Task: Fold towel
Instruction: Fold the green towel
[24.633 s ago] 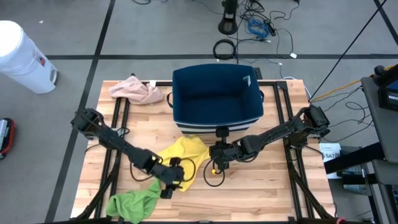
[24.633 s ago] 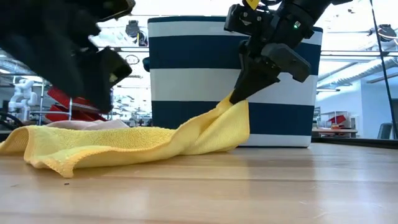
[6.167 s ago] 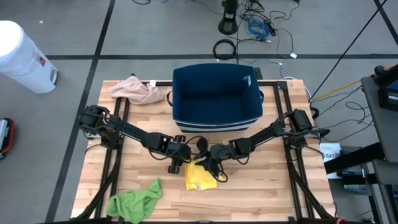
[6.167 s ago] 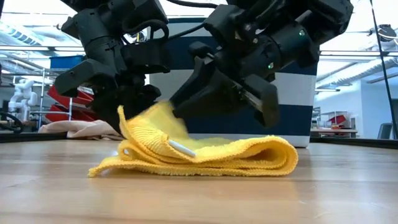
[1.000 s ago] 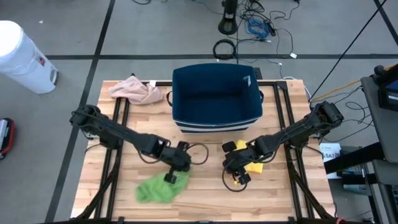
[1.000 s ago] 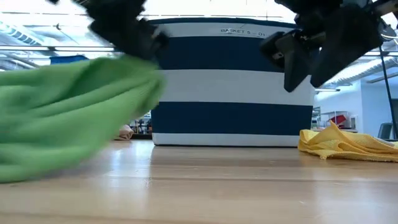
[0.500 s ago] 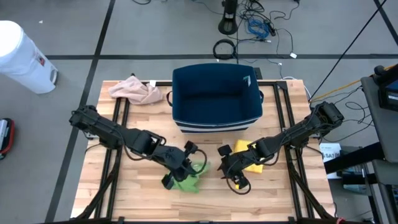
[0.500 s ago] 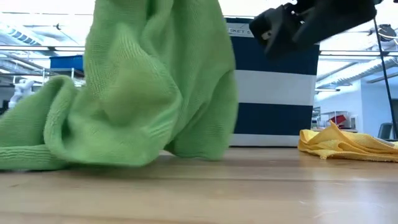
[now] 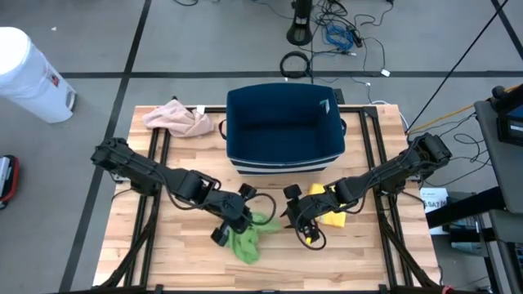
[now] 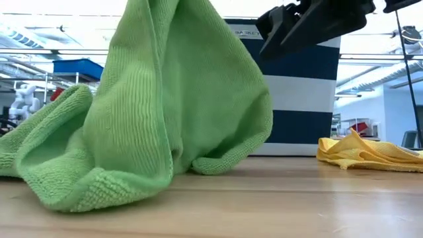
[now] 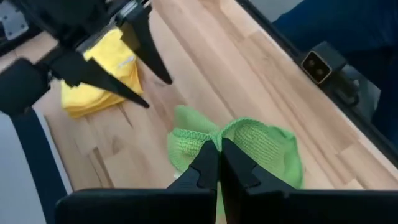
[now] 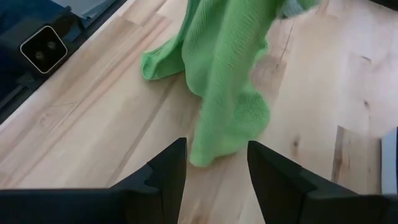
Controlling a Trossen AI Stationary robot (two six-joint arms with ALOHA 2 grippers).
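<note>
A green towel [image 9: 248,237] hangs in a bunch from my left gripper [image 9: 243,216], which is shut on it at the middle of the table. Its lower folds [image 10: 99,178] rest on the wood. My right gripper [image 12: 214,177] stands open just right of the towel [image 12: 230,74], pointing at it and touching nothing. A yellow towel [image 9: 333,209] lies folded on the table under the right arm. My left gripper pinches a gathered fold at the green towel's top [image 11: 217,138] between its two shut fingers; how many layers, I cannot tell. The fingers come slanting down from the table's left. The towel hangs slack below them, its lower end [image 9: 248,248] on the table.
A blue-and-white striped basket [image 9: 282,126] stands at the far middle of the table. A pink cloth [image 9: 178,118] lies at the far left corner. Bare wood shows in front of the towels, toward the near edge.
My left gripper has risen and gone a little toward the table's right, now shut on the green towel. The towel has been drawn up from a flat heap on the left into a hanging bunch, its lower end trailing on the wood. My right gripper has tipped up nearer to level.
</note>
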